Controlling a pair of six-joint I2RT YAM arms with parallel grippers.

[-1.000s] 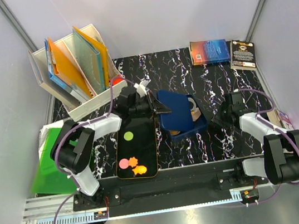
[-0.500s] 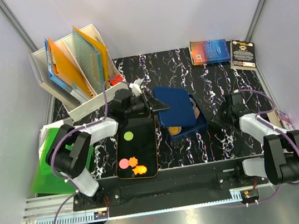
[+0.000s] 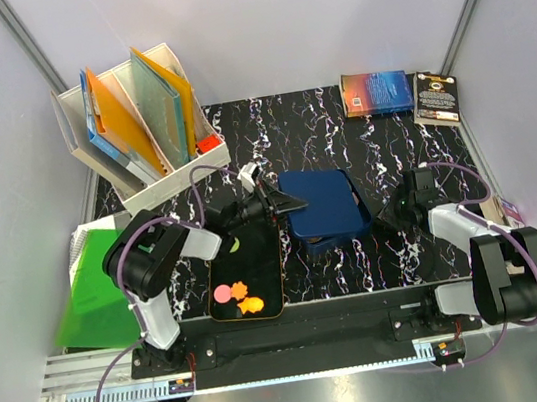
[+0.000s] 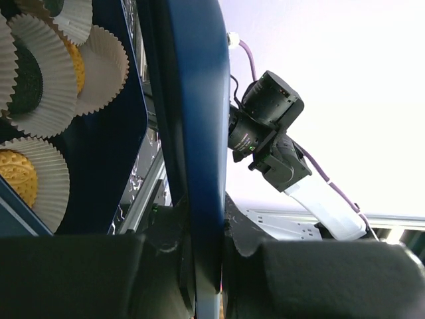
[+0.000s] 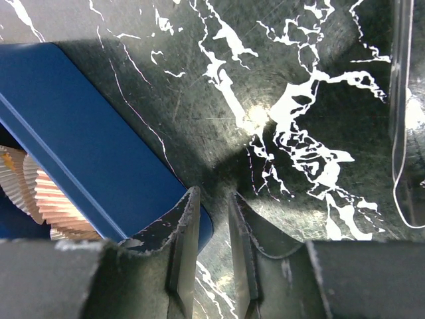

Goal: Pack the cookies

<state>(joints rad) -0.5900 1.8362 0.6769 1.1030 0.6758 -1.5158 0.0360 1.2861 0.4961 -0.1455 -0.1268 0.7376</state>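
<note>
A blue box [image 3: 332, 234] stands mid-table, its blue lid [image 3: 321, 201] lowered almost flat over it. My left gripper [image 3: 285, 202] is shut on the lid's left edge; the left wrist view shows its jaws [image 4: 207, 219] clamped on the lid [image 4: 192, 100]. Inside the box [image 4: 129, 133] sit white cup liners [image 4: 40, 100] holding yellow cookies [image 4: 16, 176]. A black tray [image 3: 258, 263] holds a green cookie [image 3: 237, 242], a pink cookie [image 3: 223, 293] and two orange cookies [image 3: 252, 306]. My right gripper [image 3: 393, 213] is empty, jaws slightly apart [image 5: 212, 199], beside the box corner [image 5: 80, 139].
A white file organizer [image 3: 137, 130] with folders stands at the back left, with a red object [image 3: 208, 145] by it. Two books [image 3: 377, 92] lie at the back right. A green folder [image 3: 96, 297] lies at the left. A clear plastic piece [image 5: 405, 133] lies right of my right gripper.
My left gripper has swung the blue lid down and to the right, from raised to nearly flat over the box. The right arm has not moved.
</note>
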